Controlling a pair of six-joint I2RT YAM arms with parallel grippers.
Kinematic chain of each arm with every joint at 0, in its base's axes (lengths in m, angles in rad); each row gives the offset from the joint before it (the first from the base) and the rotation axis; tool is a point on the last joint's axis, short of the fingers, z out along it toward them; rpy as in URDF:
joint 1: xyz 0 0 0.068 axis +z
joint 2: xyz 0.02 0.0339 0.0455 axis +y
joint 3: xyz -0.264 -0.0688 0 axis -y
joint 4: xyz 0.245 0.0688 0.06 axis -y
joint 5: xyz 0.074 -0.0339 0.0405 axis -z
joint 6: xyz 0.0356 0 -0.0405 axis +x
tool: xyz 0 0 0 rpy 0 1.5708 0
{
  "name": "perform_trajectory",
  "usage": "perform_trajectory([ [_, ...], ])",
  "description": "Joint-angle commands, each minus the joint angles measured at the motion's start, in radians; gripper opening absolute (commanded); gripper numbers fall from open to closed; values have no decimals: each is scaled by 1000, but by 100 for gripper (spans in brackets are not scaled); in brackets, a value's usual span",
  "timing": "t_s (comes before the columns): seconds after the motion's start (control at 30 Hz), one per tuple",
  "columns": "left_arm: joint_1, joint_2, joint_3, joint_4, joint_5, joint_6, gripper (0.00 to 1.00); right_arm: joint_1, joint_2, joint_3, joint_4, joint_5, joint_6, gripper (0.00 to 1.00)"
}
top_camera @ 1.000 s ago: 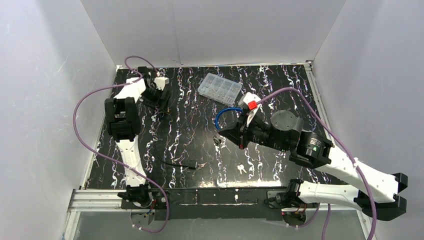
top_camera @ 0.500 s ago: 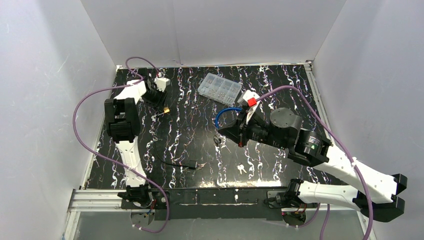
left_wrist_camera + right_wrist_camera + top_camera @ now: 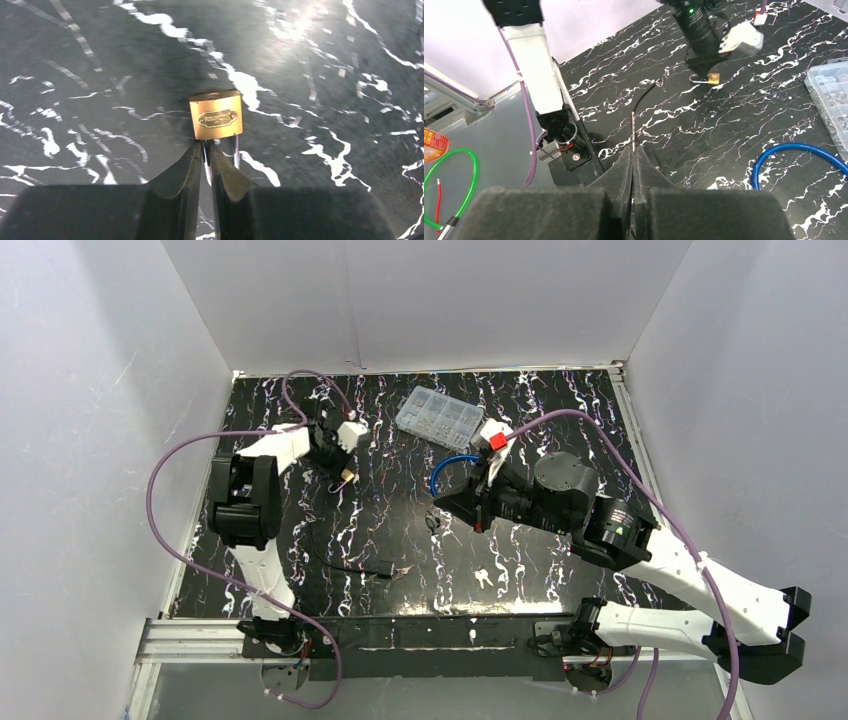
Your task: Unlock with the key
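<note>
A small brass padlock (image 3: 216, 117) hangs just past the tips of my left gripper (image 3: 205, 146), which is shut on one leg of its steel shackle. From above, the left gripper (image 3: 340, 462) holds the padlock (image 3: 346, 478) over the table's back left. My right gripper (image 3: 633, 150) is shut on the key (image 3: 632, 131), whose thin blade sticks out edge-on beyond the pads. From the right wrist, the padlock (image 3: 712, 77) shows far ahead under the left gripper (image 3: 704, 65). The right gripper (image 3: 440, 502) sits mid-table, well apart from the padlock.
A clear compartment box (image 3: 438, 417) stands at the back centre. A blue ring (image 3: 447, 466) lies beside the right gripper. A black cable (image 3: 345, 562) and loose keys (image 3: 483, 577) lie near the front. White walls enclose the black marbled table (image 3: 400, 455).
The left gripper has closed on the padlock's shackle and carried it slightly right and forward. The right arm has crept slightly left, still shut.
</note>
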Motion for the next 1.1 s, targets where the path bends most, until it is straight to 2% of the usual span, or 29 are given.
perform_trajectory([
  [0.0,-56,-137,-165,4,51,164,10,-12,-3,19,62,-10,7,1],
  [0.1,-99,-238,-285,22,65,230,9,-15,-12,19,58,-7,4,1],
  [0.3,-189,-439,-436,7,96,252,5,-21,-41,-22,60,10,18,1],
  [0.43,-262,-558,-472,-8,102,269,0,-32,-65,-50,54,10,34,1],
  [0.63,-281,-760,-366,-170,324,331,0,-61,-88,-55,34,11,54,1],
  [0.77,-306,-1064,-275,-193,581,408,0,-73,-102,-50,37,-41,48,1],
  [0.83,-320,-1173,-172,-107,590,324,0,-83,-73,-8,14,-193,52,1],
  [0.87,-322,-1227,-139,-92,587,353,0,-84,-59,16,0,-248,43,1],
  [0.9,-322,-1270,-94,-126,616,403,0,-84,-60,33,-2,-282,29,1],
  [0.97,-322,-1242,109,-331,648,461,0,-89,-46,83,-38,-322,14,1],
  [1.0,-322,-1234,148,-338,653,461,0,-90,-46,89,-37,-331,14,1],
  [1.07,-323,-1294,125,-226,679,452,0,-90,-53,109,-23,-347,18,1],
])
